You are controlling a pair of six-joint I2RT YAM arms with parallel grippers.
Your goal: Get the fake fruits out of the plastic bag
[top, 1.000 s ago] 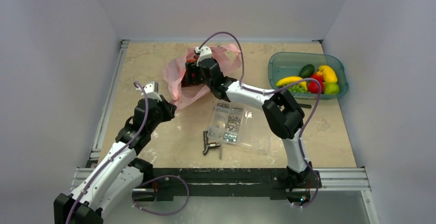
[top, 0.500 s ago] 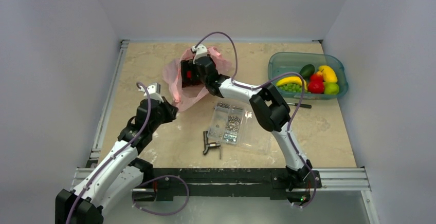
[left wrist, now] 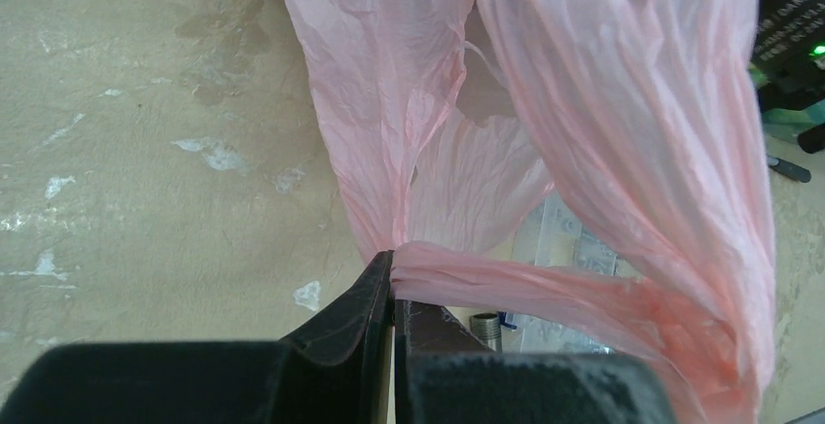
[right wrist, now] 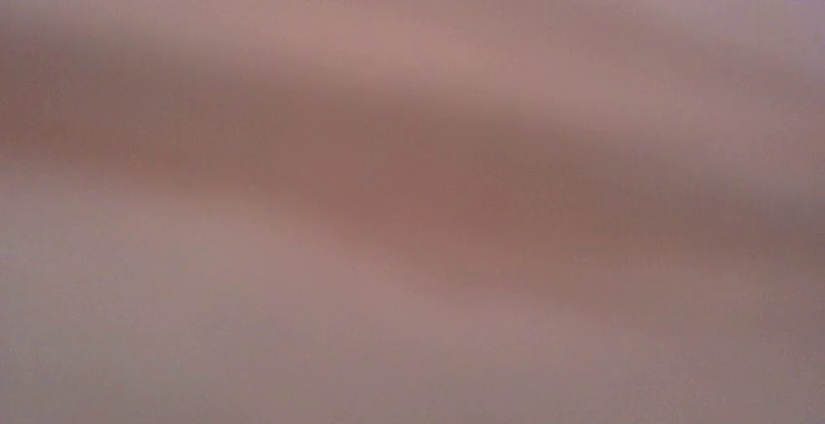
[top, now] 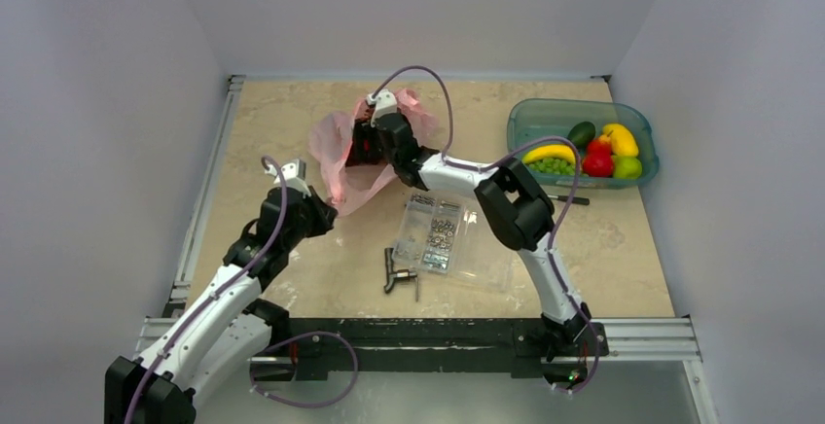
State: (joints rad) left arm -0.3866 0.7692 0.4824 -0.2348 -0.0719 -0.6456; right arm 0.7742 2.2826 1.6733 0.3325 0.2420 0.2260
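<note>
On the table (top: 282,113), seen from overhead, we've got the bag (top: 333,147) lying crumpled toward the far side, a bit left of centre. Our left gripper (top: 326,205) is at its near corner. The right gripper (top: 368,140) is shoved down into the bag's mouth, so from up here we can't say if its fingers are apart or together. We can't make out the fake fruits in there either, too much arm and pink film in the way. Off to the right sits a teal tub (top: 525,118) with a banana (top: 547,153) and other colourful pieces in it, well apart from the bag. A clear screw box (top: 436,231) lies just on the near side of the bag, with a small dark tool (top: 397,274) beside it. On the left wrist cam, the fingers (left wrist: 360,327) are clamped tight on a bunched fold of the bag (left wrist: 623,103), which fans up and away over the tabletop, and bits of the screw box (left wrist: 574,249) show under the film. The right wrist cam is just a blurry pink wash, with the bag (right wrist: 412,191) right up against the lens and no fingers visible, so we honestly can't call that gripper's state.
</note>
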